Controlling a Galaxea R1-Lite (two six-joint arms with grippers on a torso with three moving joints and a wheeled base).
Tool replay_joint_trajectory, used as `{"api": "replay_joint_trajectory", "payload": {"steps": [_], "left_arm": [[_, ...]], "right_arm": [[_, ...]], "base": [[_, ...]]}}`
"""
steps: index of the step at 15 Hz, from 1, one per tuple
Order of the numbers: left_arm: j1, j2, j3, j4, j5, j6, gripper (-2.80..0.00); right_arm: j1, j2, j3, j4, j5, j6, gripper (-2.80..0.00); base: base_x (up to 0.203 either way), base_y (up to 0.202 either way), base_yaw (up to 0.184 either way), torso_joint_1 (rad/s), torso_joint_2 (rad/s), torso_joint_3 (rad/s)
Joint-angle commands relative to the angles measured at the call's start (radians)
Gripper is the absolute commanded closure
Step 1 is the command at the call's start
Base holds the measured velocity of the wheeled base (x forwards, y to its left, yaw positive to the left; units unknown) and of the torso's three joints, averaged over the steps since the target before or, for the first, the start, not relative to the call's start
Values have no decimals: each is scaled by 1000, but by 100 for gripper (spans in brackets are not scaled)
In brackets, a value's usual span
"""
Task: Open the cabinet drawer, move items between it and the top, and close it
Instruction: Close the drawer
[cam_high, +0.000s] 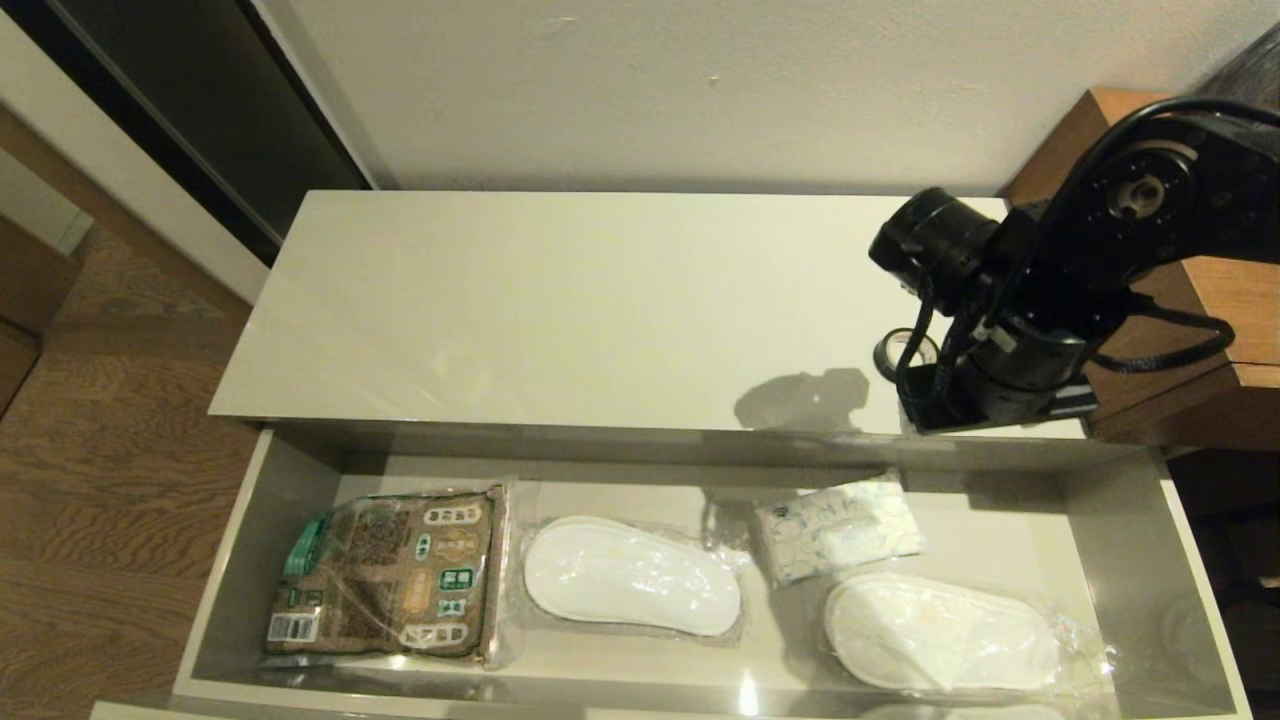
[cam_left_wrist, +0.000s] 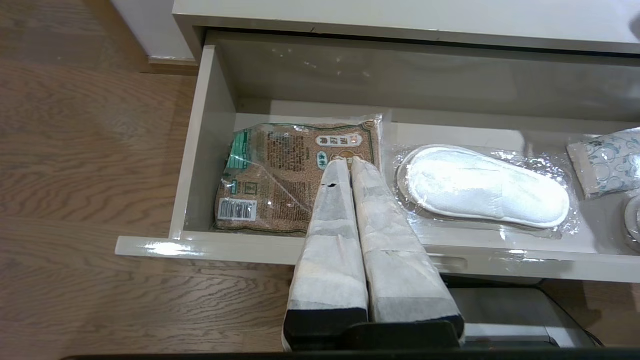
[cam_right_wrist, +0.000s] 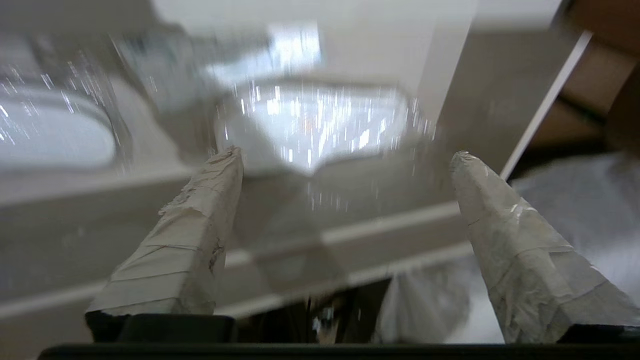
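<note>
Right gripper (cam_right_wrist: 345, 157) is spread wide with nothing between its taped fingers (cam_right_wrist: 190, 240), and in the head view I see its arm over the right end of the top (cam_high: 560, 300), by the cabinet's front edge, pointing down toward the open cabinet drawer (cam_high: 1130, 560). My left gripper (cam_left_wrist: 351, 161) has its fingers pressed together on nothing and hangs in front of the drawer, above the brown-and-green packet (cam_high: 385, 575).

That packet lies flat at the drawer's left end: a filmed pouch that looks filled with something grainy, so I judge it moderately heavy, floppy and slick. I would pinch it at a sealed edge or across a narrow side rather than the glossy face.

Beside it lies one wrapped slipper pair (cam_high: 630, 575), and a second slipper pair (cam_high: 940, 630) sits toward the right. Both are soft white fabric in loose, crinkly clear wrap. I expect them to be very light and compressible; the wrap may slide over the slipper, so I would close across the narrow waist and squeeze through the film.

A small patterned sachet (cam_high: 835, 530) sits just behind the second pair, touching or overlapping its wrap; I cannot tell which.

On the top, a small black tape roll (cam_high: 905, 352) stands partly hidden by the right arm. It looks rigid and light, best taken across its rim.

The drawer walls and the top are glossy and hard, so things will likely skate if nudged.
</note>
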Motion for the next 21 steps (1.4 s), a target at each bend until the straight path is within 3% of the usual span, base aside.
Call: {"api": "replay_joint_trajectory", "payload": {"steps": [1, 7, 9, 12, 16, 21], "left_arm": [[-1, 2, 0, -2, 0, -1, 0], [-1, 2, 0, 0, 0, -1, 0], [-1, 2, 0, 0, 0, -1, 0], [-1, 2, 0, 0, 0, -1, 0], [-1, 2, 0, -1, 0, -1, 0], [-1, 2, 0, -2, 0, -1, 0]], "right_arm": [[29, -36, 147, 25, 22, 101, 0], [103, -110, 684, -220, 68, 200, 0], [153, -168, 802, -277, 73, 247, 0], [241, -224, 885, -283, 78, 361, 0], [297, -221, 947, -293, 115, 462, 0], [305, -231, 1058, -494, 194, 518, 0]], "base": [[0, 0, 0, 0, 0, 0], [0, 0, 0, 0, 0, 0], [0, 0, 0, 0, 0, 0], [0, 0, 0, 0, 0, 0], [0, 0, 0, 0, 0, 0], [0, 0, 0, 0, 0, 0]]}}
